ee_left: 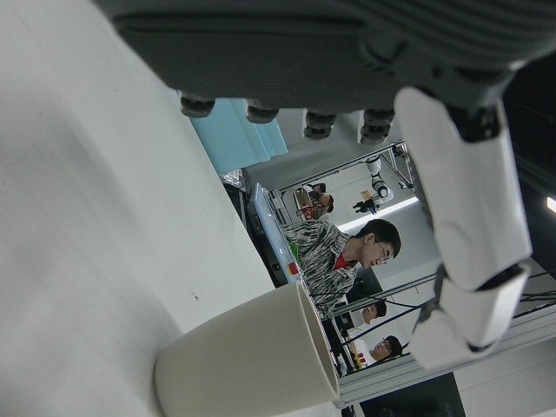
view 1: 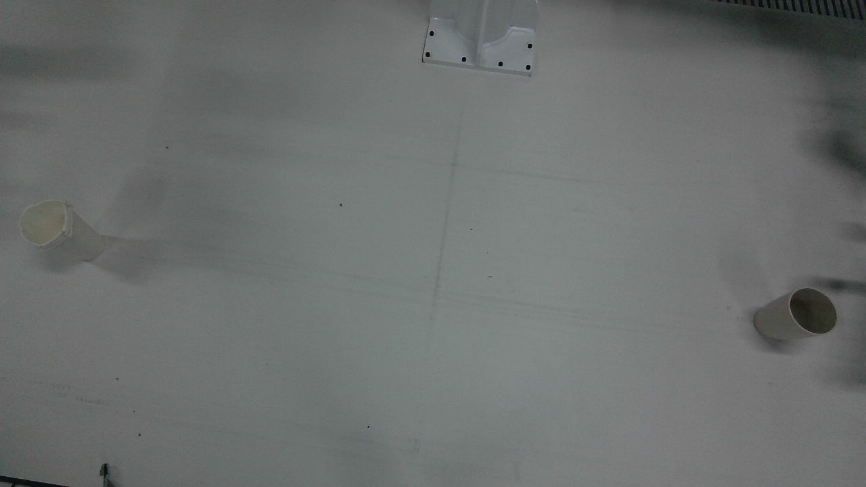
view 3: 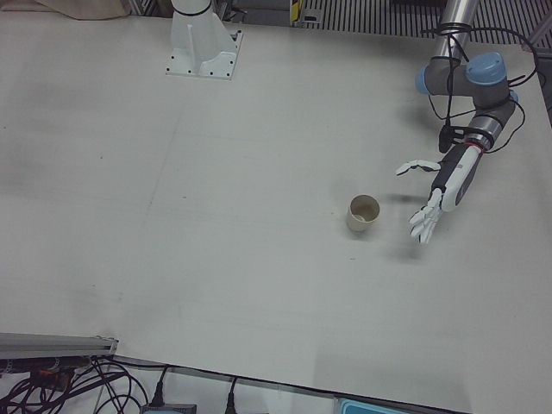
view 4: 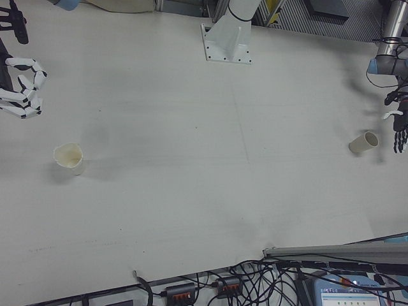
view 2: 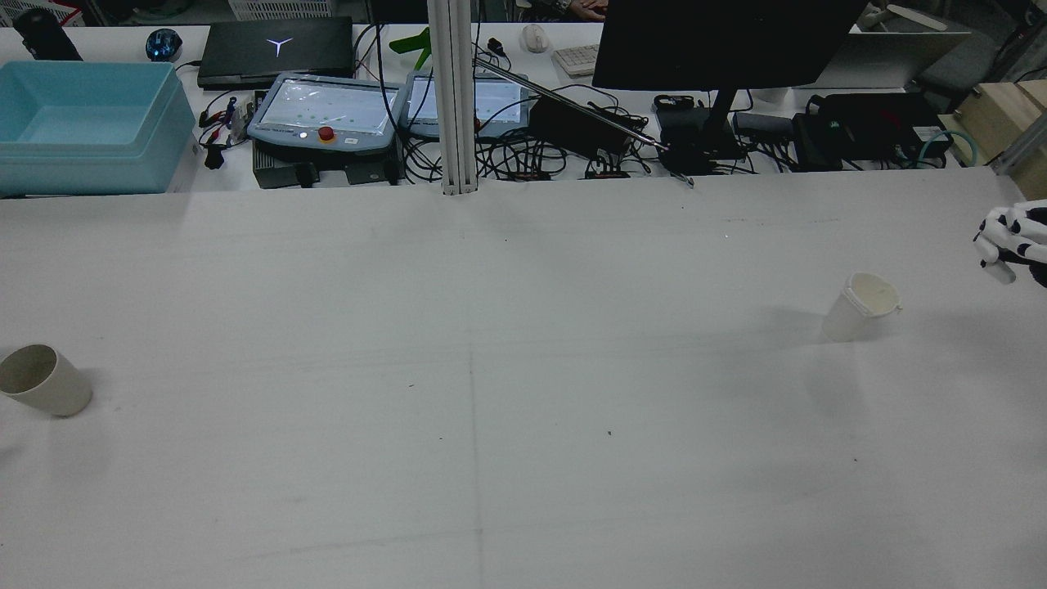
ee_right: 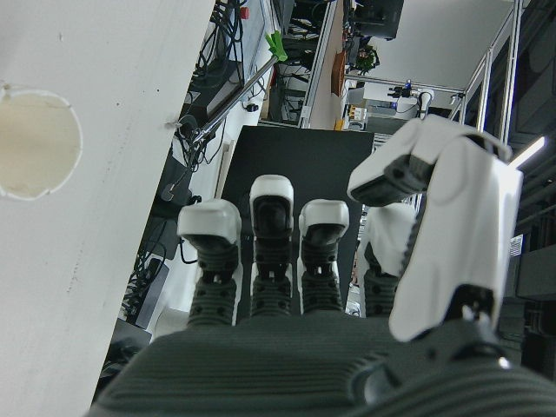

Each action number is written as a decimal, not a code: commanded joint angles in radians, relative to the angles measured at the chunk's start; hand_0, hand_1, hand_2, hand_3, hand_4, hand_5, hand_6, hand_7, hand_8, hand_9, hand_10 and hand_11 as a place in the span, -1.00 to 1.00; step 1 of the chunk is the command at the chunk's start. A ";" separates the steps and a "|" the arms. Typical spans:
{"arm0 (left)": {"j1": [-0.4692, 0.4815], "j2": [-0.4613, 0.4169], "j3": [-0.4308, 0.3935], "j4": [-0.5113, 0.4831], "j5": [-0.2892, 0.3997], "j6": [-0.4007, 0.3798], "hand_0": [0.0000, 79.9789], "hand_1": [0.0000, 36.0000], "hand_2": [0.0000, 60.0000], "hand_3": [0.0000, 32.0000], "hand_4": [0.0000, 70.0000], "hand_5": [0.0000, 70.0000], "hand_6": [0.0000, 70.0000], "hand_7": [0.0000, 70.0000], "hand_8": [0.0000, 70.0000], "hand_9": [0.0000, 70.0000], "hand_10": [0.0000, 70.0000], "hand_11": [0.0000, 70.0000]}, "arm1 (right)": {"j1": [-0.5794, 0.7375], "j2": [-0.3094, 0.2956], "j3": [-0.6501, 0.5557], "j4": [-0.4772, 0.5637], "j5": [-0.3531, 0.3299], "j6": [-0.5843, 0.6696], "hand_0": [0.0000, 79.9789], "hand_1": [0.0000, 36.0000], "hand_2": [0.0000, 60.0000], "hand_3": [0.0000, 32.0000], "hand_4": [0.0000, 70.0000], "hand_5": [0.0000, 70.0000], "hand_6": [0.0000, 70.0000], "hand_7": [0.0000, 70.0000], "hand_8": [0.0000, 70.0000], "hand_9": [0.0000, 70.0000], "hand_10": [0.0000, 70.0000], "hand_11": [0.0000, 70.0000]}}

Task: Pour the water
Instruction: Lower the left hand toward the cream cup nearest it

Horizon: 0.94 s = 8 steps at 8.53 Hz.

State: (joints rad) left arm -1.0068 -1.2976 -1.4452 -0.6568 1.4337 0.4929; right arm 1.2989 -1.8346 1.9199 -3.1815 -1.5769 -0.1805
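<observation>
Left hand (view 3: 431, 194): we hover spread, empty, beside the beige cup (view 3: 363, 213).
Right hand (view 4: 22, 80): loosely curled, empty, near the white cup (view 4: 69, 157).
Progress: nothing grasped; pouring all ahead.

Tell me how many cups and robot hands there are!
Cups: 2, a beige cup by the left hand and a cream cup near the right hand.
Robot hands: 2, both holding nothing.
Total: 4.

table (view 1: 433, 304): white | beige cup (view 1: 797, 315) upright | ragged-rimmed white cup (view 1: 59, 230) upright, well apart
</observation>
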 commanded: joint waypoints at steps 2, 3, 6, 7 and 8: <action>0.048 -0.012 -0.003 0.029 -0.002 0.032 0.40 0.53 0.06 -0.29 -1.00 -0.55 -1.00 -0.71 -1.00 -0.98 -1.00 -0.99 | 0.000 0.000 0.001 0.000 0.000 -0.004 0.34 0.18 0.97 -1.00 0.60 1.00 0.47 0.88 0.36 0.67 0.45 1.00; 0.054 -0.025 -0.003 0.043 -0.002 0.033 0.43 0.59 0.08 -0.31 -1.00 -0.53 -1.00 -0.70 -1.00 -0.98 -1.00 -0.99 | 0.000 0.000 0.001 0.000 0.000 -0.002 0.34 0.18 0.95 -1.00 0.56 1.00 0.45 0.87 0.36 0.67 0.45 1.00; 0.063 -0.067 -0.004 0.097 -0.001 0.026 0.48 0.66 0.06 -0.35 -1.00 -0.49 -1.00 -0.69 -1.00 -0.98 -1.00 -0.99 | 0.000 0.000 0.001 0.000 0.000 -0.004 0.35 0.19 0.94 -1.00 0.52 1.00 0.43 0.85 0.35 0.66 0.45 1.00; 0.091 -0.074 -0.004 0.103 -0.001 0.027 0.48 0.67 0.07 -0.36 -1.00 -0.50 -1.00 -0.69 -1.00 -0.98 -1.00 -0.99 | 0.000 0.000 0.001 0.000 0.000 -0.004 0.34 0.18 0.94 -1.00 0.50 1.00 0.43 0.85 0.35 0.65 0.46 1.00; 0.106 -0.080 -0.004 0.111 -0.002 0.024 0.51 0.69 0.01 -0.36 -1.00 -0.50 -1.00 -0.69 -1.00 -0.98 -1.00 -0.99 | 0.000 -0.002 0.001 0.000 0.000 -0.004 0.34 0.17 0.88 -1.00 0.46 1.00 0.40 0.83 0.34 0.64 0.45 1.00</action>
State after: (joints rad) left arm -0.9354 -1.3583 -1.4493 -0.5688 1.4322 0.5187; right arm 1.2993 -1.8346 1.9206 -3.1815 -1.5769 -0.1835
